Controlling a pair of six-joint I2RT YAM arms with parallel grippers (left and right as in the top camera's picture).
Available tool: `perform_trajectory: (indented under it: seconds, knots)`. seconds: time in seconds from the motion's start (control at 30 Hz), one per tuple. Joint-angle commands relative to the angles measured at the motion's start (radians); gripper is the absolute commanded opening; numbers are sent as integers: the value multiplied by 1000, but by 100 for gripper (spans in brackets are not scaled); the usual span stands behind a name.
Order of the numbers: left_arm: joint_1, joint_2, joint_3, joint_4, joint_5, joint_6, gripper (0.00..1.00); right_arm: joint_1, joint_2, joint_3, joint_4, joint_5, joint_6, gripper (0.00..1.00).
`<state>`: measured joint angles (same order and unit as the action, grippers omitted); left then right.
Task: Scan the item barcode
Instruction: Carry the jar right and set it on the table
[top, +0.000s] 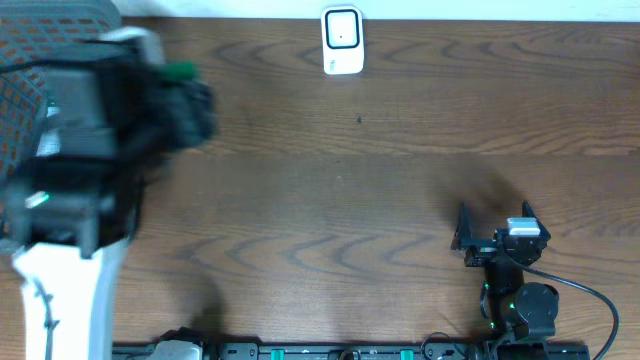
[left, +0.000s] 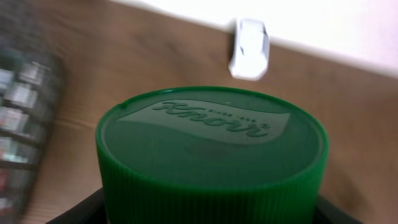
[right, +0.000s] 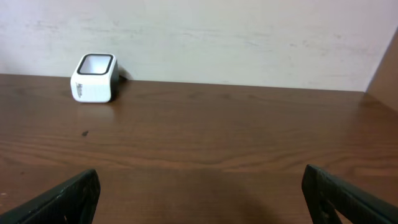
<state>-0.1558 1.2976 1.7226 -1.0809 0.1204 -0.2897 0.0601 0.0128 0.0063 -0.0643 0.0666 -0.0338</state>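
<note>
- Green-lidded Knorr jar (left: 211, 149) fills my left wrist view, logo up. My left gripper (left: 206, 216) is clamped on it, dark fingers showing either side under the cap.
- Barcode hidden from me. I reckon it's on the body, so gripping near the top leaves the label free to turn.
- My right gripper (right: 199, 200) hangs spread wide, holding nothing, on the near side of the scanner (right: 94, 78), clear of the route.
- Bare wooden table (right: 217, 143) ahead.
- Scanner sits far off against the wall (right: 217, 37). The jar is well to its left, not yet presented.

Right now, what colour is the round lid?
Green. The lid shows best in the left wrist view.
</note>
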Motion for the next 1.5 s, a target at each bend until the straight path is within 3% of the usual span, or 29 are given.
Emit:
perform_trajectory:
  seconds: [0.0, 0.37, 0.73, 1.07, 1.47]
  knots:
    - [-185, 103, -105, 14, -65, -93, 54, -9, -2, -1, -4, -1, -5, 99]
    - [-521, 492, -166, 248, -83, -171, 54, 4, 0, -1, -4, -1, -5, 99]
    - [-700, 709, -166, 481, -83, -344, 54, 4, 0, -1, -4, -1, -5, 99]
    - [-765, 816, -166, 648, -12, -392, 54, 4, 0, -1, -4, -1, -5, 99]
    - [-778, 830, -166, 662, -27, -431, 54, 4, 0, -1, -4, -1, -5, 99]
